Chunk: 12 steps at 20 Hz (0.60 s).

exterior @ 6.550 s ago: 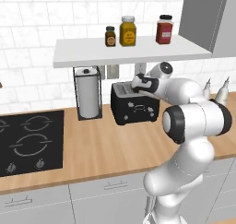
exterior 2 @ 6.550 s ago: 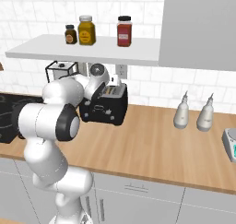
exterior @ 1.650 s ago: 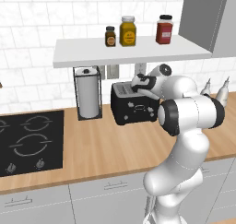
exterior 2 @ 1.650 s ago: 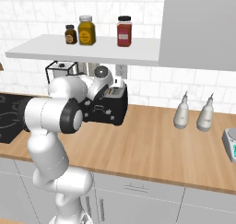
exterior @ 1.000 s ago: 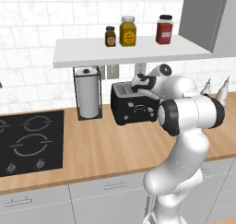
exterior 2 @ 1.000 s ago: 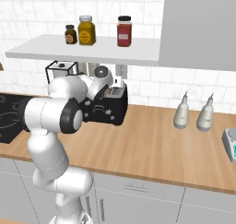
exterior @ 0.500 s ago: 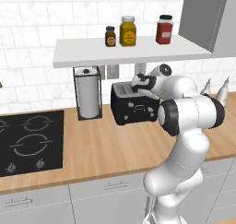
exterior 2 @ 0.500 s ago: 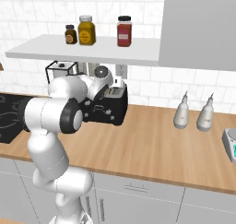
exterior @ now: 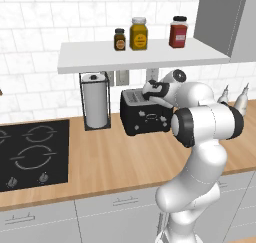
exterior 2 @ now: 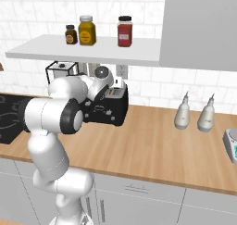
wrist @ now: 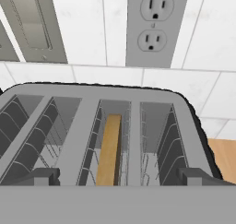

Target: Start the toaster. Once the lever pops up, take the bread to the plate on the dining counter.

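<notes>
The black toaster with its silvery top stands on the wood-topped wall counter under a shelf. My gripper hovers just above its right end, pointing down at the slots. In the hand view the toaster's top spreads below me, and the tan bread stands on edge inside a slot. My gripper is open there, one dark fingertip on each side of that slot, with nothing held. The right base view shows the hand over the toaster. The plate and the dining counter are out of view.
A paper towel holder stands left of the toaster, and a black hob lies further left. The white shelf with three jars hangs close overhead. Two pale bottles stand to the right. A wall outlet is behind the toaster.
Since the earliest frames the arm's elbow has drawn a little nearer to the toaster. Over the last second nothing has visibly moved.
</notes>
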{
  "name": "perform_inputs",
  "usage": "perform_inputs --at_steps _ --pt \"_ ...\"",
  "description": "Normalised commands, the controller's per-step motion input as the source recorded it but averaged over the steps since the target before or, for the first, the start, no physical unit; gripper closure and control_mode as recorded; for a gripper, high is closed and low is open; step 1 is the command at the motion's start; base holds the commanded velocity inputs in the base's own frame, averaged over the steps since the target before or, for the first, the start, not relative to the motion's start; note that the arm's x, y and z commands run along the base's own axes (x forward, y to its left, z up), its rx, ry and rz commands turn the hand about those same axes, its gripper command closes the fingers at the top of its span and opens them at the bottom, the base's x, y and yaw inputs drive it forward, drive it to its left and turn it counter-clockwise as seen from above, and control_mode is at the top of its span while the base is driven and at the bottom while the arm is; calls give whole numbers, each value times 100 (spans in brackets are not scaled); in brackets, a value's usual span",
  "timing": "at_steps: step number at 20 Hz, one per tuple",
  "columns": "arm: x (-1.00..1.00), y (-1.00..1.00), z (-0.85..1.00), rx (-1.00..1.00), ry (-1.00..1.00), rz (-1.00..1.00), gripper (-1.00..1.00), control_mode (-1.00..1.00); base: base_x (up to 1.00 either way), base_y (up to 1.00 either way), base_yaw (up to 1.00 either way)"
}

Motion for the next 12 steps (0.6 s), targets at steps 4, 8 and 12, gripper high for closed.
perform_inputs --at_steps 4,8,12 --pt "0 0 0 0 0 0 -100 -100 0 0 0" --pt "0 0 0 0 0 0 -100 -100 0 0 0" --pt "0 0 0 0 0 0 -100 -100 0 0 0"
